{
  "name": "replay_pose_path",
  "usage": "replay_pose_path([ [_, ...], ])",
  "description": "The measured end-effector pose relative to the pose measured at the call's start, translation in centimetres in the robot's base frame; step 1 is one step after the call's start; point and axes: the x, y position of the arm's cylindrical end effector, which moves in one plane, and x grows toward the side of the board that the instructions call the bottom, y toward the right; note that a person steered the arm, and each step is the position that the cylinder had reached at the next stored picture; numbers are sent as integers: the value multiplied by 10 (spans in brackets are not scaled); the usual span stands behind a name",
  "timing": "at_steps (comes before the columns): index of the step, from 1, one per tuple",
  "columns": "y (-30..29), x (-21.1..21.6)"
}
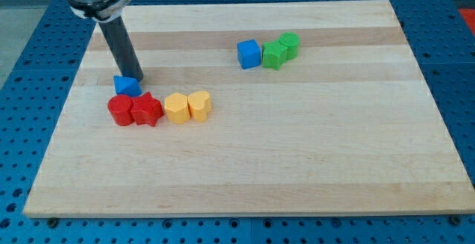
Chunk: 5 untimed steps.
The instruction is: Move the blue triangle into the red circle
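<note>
Pale wooden table (245, 177) carries everything. Nearest, the red circle (119, 110) touches a red star (147, 110); just behind rests the blue triangle (127, 85), my tip (139, 80) against its far right. No pincer exists. I'd push gently toward the view's bottom-left, avoiding the star.

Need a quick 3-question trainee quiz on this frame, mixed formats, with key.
1. True or false: the blue triangle lies just above the red circle in the view.
2. My tip is at the blue triangle's: A) right edge B) left edge C) far from it.
3. What touches the red circle on its right?

Key: 1 true. 2 A. 3 the red star.
</note>
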Motion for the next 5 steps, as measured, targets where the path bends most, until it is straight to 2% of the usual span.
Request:
replay_pose_path([
  [5, 14, 13],
])
